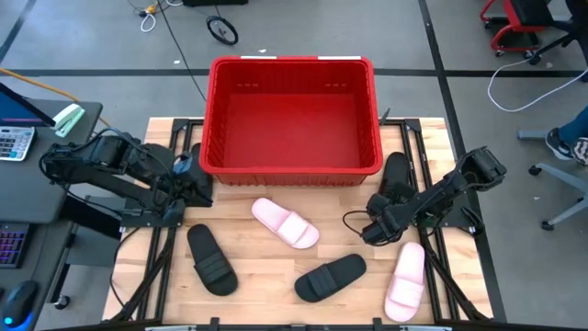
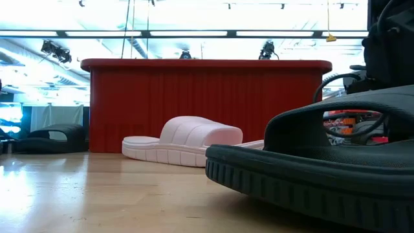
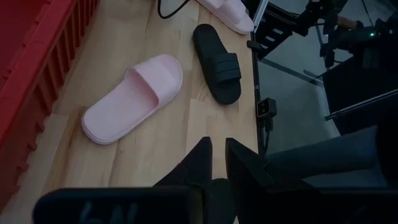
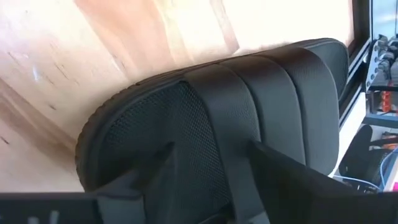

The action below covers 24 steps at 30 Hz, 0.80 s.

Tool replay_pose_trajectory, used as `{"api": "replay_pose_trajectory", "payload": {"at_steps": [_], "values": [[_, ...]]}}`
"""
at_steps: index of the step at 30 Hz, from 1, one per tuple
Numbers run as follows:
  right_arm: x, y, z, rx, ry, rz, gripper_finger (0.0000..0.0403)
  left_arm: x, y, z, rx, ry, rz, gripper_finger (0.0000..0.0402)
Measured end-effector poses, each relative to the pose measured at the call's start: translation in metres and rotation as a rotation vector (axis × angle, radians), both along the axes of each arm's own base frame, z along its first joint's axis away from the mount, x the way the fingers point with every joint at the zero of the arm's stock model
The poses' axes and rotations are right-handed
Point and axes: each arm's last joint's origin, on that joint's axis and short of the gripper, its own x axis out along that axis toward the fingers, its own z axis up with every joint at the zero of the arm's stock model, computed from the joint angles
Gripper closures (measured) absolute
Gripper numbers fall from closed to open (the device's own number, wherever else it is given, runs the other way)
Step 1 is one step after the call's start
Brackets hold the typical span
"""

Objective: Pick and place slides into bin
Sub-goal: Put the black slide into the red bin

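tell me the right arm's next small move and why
Probably close the right end effector on the black slide: its fingers sit open astride the strap, the slide lies on the table by the bin, and the bin holds nothing yet.

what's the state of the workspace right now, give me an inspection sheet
surface: wooden table, bare wood between the things
job's things: red bin with nothing in it; pink slide just in front of it, second pink slide at the right; black slides at front left, front middle and right of the bin
clutter: nothing seen
end effectors: left end effector at the bin's left front corner; right end effector open, fingers either side of a black slide's strap
cables: black loop by the right arm; white cable on the floor
surroundings: calculator, red chair, a person's shoe
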Motion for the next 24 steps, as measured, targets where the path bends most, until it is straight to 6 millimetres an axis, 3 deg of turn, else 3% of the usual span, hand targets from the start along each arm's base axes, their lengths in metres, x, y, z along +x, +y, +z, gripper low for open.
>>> {"api": "replay_pose_trajectory", "payload": {"at_steps": [6, 16, 24], "values": [[-0.001, -0.001, 0.001, -0.032, -0.011, -0.005, 0.0182, 0.000, 0.000, 0.000, 0.000, 0.001, 0.000, 0.0352], [-0.002, -0.009, 0.000, -0.121, 0.000, 0.040, 0.0210, 0.000, 0.000, 0.000, 0.000, 0.001, 0.000, 0.0358], [-0.007, -0.025, -0.005, -0.166, 0.068, 0.033, 0.0213, 0.000, 0.000, 0.000, 0.000, 0.001, 0.000, 0.0360]]}}
